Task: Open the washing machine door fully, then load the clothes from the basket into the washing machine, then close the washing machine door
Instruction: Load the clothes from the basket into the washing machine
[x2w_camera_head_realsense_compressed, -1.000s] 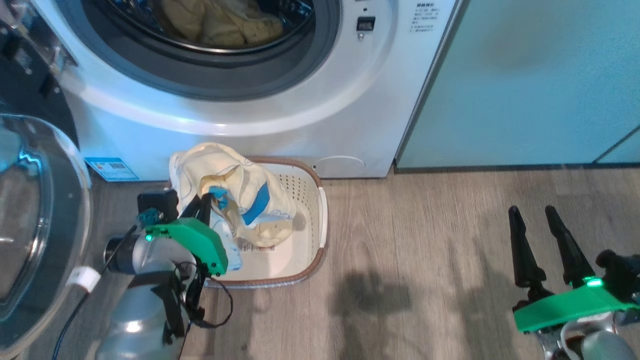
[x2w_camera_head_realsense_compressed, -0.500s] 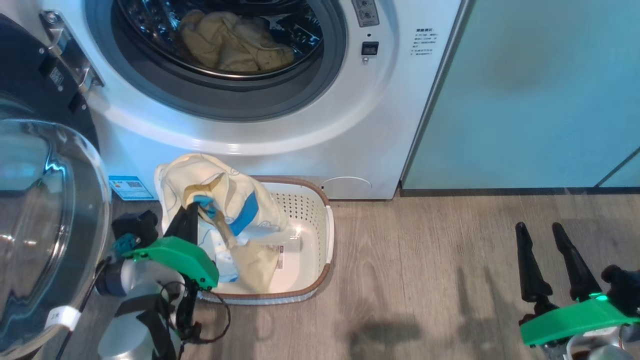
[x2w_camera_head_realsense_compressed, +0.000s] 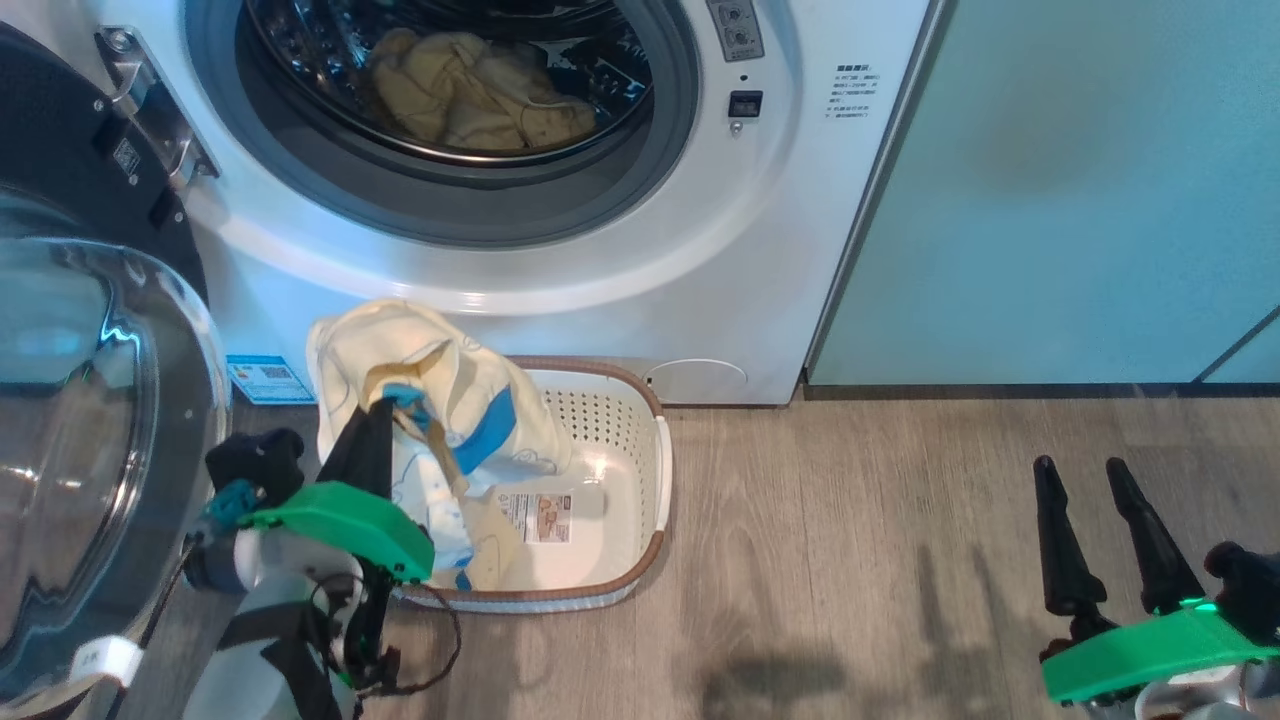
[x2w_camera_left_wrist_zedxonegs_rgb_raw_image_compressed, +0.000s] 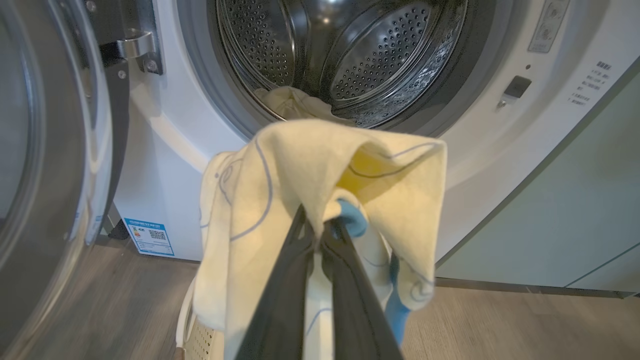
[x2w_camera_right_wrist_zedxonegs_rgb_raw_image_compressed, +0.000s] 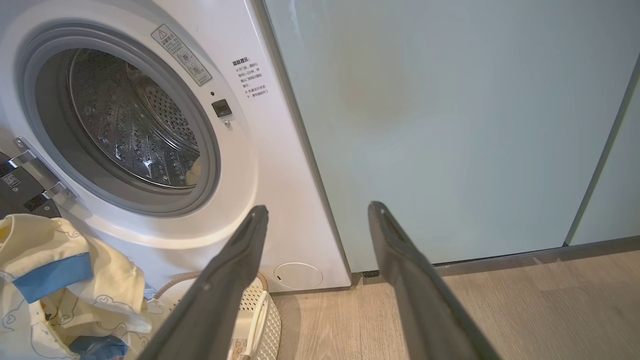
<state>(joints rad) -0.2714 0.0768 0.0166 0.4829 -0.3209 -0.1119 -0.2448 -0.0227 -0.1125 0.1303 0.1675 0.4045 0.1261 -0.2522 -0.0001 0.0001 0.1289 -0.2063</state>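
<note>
The washing machine (x2w_camera_head_realsense_compressed: 780, 200) stands with its door (x2w_camera_head_realsense_compressed: 70, 400) swung open to the left. Pale yellow clothes (x2w_camera_head_realsense_compressed: 470, 95) lie in the steel drum (x2w_camera_left_wrist_zedxonegs_rgb_raw_image_compressed: 350, 50). My left gripper (x2w_camera_head_realsense_compressed: 372, 425) is shut on another yellow cloth with blue parts (x2w_camera_head_realsense_compressed: 430, 370), holding it up over the left side of the basket (x2w_camera_head_realsense_compressed: 600, 410), its lower end hanging inside. In the left wrist view the gripper (x2w_camera_left_wrist_zedxonegs_rgb_raw_image_compressed: 320, 227) pinches the cloth (x2w_camera_left_wrist_zedxonegs_rgb_raw_image_compressed: 280, 175) in front of the drum opening. My right gripper (x2w_camera_head_realsense_compressed: 1080, 465) hovers open over the floor at the right, holding nothing (x2w_camera_right_wrist_zedxonegs_rgb_raw_image_compressed: 318, 210).
A pale teal cabinet (x2w_camera_head_realsense_compressed: 1050, 200) adjoins the washer on the right. Wooden floor (x2w_camera_head_realsense_compressed: 850, 560) lies between the basket and my right arm. The open door's glass bowl bulges close beside my left forearm. A blue sticker (x2w_camera_head_realsense_compressed: 265, 378) sits low on the washer front.
The head camera has tilted up, showing more of the drum. My left gripper has raised the cloth, uncovering the basket's base and label. The right gripper stays open.
</note>
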